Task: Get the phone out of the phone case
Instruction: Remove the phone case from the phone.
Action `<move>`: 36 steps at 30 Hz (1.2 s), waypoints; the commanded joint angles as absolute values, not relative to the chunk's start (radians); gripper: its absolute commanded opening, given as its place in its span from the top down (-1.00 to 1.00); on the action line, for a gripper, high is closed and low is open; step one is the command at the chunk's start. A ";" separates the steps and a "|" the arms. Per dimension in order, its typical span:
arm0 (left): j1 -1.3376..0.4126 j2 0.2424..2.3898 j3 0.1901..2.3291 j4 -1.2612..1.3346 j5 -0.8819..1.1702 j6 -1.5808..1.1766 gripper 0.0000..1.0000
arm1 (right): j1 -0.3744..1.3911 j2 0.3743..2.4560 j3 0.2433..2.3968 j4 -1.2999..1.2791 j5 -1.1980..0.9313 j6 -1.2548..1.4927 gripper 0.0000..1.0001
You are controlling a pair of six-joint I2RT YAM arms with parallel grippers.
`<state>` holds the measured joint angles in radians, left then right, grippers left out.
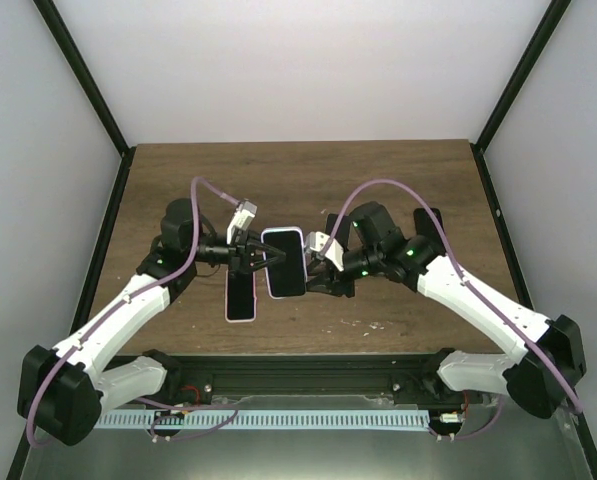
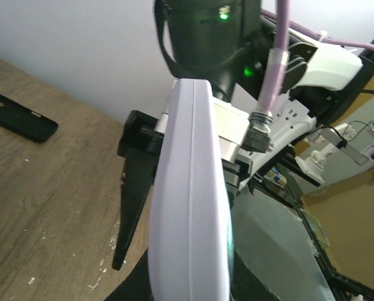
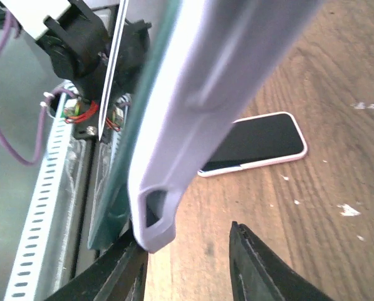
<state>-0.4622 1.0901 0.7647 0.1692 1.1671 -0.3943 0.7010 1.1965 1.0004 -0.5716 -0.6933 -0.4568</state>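
Observation:
The phone in its lavender case (image 1: 284, 262) is held up off the table between my two grippers, dark screen up. My left gripper (image 1: 253, 257) is shut on its left edge. In the left wrist view the case (image 2: 190, 207) fills the middle and hides most of the fingers. My right gripper (image 1: 314, 265) is at the right edge. In the right wrist view it (image 3: 187, 235) is open: the case corner (image 3: 152, 216) rests against the left finger (image 3: 111, 276), and the right finger (image 3: 255, 269) stands apart. The phone's greenish edge (image 3: 121, 188) shows along the case.
A second phone with a pink rim (image 1: 241, 297) lies flat on the wooden table (image 1: 298, 180) below the left gripper; it also shows in the right wrist view (image 3: 255, 144). A black empty case (image 2: 17, 116) lies on the table farther off.

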 commanded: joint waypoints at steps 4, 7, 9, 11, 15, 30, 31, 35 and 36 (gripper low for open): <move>-0.508 1.074 0.776 0.186 1.325 -0.453 1.00 | 0.681 1.252 1.152 -0.364 -0.865 -0.317 0.07; -0.508 1.075 0.775 0.184 1.322 -0.451 1.00 | 0.668 1.274 1.225 -0.378 -0.933 -0.270 -0.09; -0.509 1.080 0.775 0.183 1.322 -0.450 1.00 | 0.664 1.288 1.286 -0.388 -0.982 -0.236 -0.19; -0.510 1.086 0.777 0.181 1.322 -0.451 1.00 | 0.665 1.304 1.334 -0.383 -1.026 -0.197 -0.23; -0.513 1.088 0.780 0.157 1.313 -0.432 1.00 | 0.664 1.329 1.372 -0.336 -1.099 -0.101 -0.29; -0.528 1.117 0.815 0.018 1.258 -0.340 1.00 | 0.657 1.338 1.337 -0.232 -1.225 0.023 0.06; -0.527 1.118 0.815 0.016 1.257 -0.338 1.00 | 0.649 1.335 1.336 -0.223 -1.238 0.035 0.06; -0.528 1.118 0.818 -0.006 1.236 -0.325 1.00 | 0.584 1.322 1.326 -0.110 -1.353 0.171 0.03; -0.527 1.120 0.821 -0.016 1.229 -0.318 1.00 | 0.574 1.321 1.323 -0.083 -1.368 0.201 0.04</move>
